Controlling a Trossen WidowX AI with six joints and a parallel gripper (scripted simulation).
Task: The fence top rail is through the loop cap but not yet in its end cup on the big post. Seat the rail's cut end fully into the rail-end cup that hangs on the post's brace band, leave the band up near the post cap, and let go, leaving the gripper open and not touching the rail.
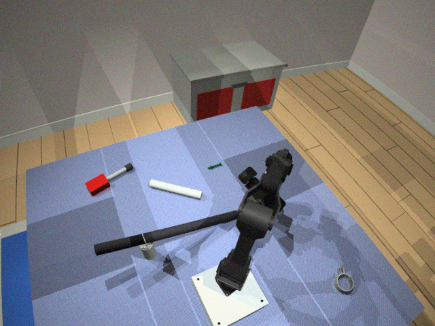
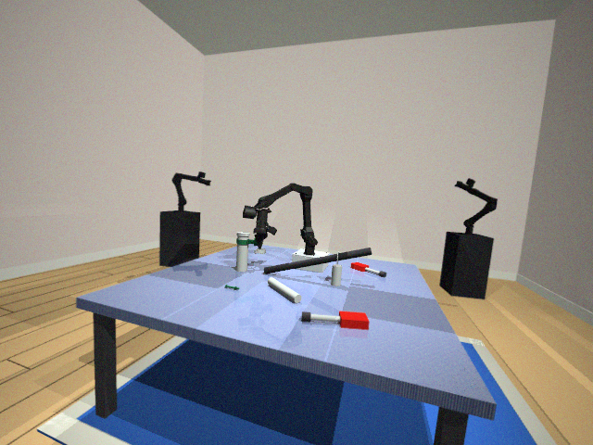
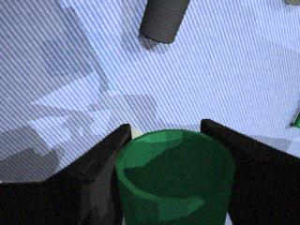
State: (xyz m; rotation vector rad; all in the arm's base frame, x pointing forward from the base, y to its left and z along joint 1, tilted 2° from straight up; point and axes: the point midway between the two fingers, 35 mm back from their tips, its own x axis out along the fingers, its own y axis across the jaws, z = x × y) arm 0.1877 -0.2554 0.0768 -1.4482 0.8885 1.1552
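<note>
Gripper (image 2: 259,245) (image 3: 165,128): narrow, shut on the green cup (image 2: 255,242) (image 3: 175,197), with a finger on each side.
Cup: between the fingers, open mouth in plain sight from the wrist; no rail inside.
Rail (image 1: 189,227) (image 2: 316,260) (image 3: 165,21): out past the fingertips, not touching the gripper, near end lower than the cup. Far part running up and away, through the loop (image 1: 143,238) (image 2: 337,265).
Post (image 2: 243,260): right beside the gripper, standing up.
Band (image 2: 242,241): level with the gripper, around the post, just under the cap (image 2: 243,234).
Step now: most likely getting the cup set to meet the rail. Job not done yet.
Good hold: firm, but not a hard squeeze. Both fingers flat on the cup's sides, tips clear of the mouth.
Good move: slow and small. Turn the cup around the post until its mouth looks at the rail end. No push down, or the band may slide away from the cap.
Next, maybe: let go of the cup with care, back straight off, then grab the rail near its low end. Lift to cup height, line up, and slide straight in, all the way.
Watch out: post may tip with a hard tug. Rail may hit the cup's rim if crooked, or pop out of the loop if pulled too far.
At the end: fingers wide, well off the rail.
</note>
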